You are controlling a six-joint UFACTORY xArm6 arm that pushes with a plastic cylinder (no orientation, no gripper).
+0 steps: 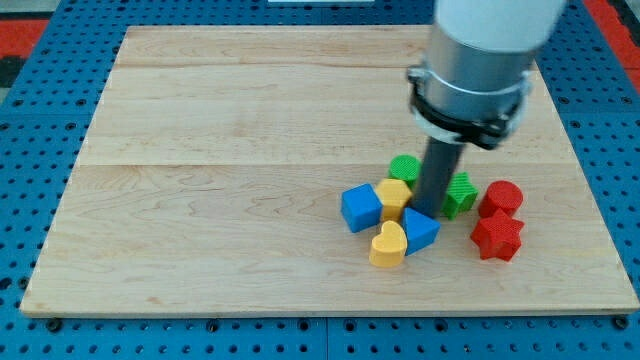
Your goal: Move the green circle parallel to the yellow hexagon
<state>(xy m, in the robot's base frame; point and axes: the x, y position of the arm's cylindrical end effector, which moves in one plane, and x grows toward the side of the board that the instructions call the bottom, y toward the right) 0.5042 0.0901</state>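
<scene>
The green circle sits right of the board's middle, partly hidden by my rod. The yellow hexagon lies just below it, touching it. My tip is down among the blocks, right of the yellow hexagon and just above the blue triangle. The green circle is up and left of the tip. A second green block lies right of the rod; it is a star.
A blue cube lies left of the yellow hexagon. A yellow heart lies below it. A red circle and a red star lie at the right. The wooden board sits on a blue pegboard.
</scene>
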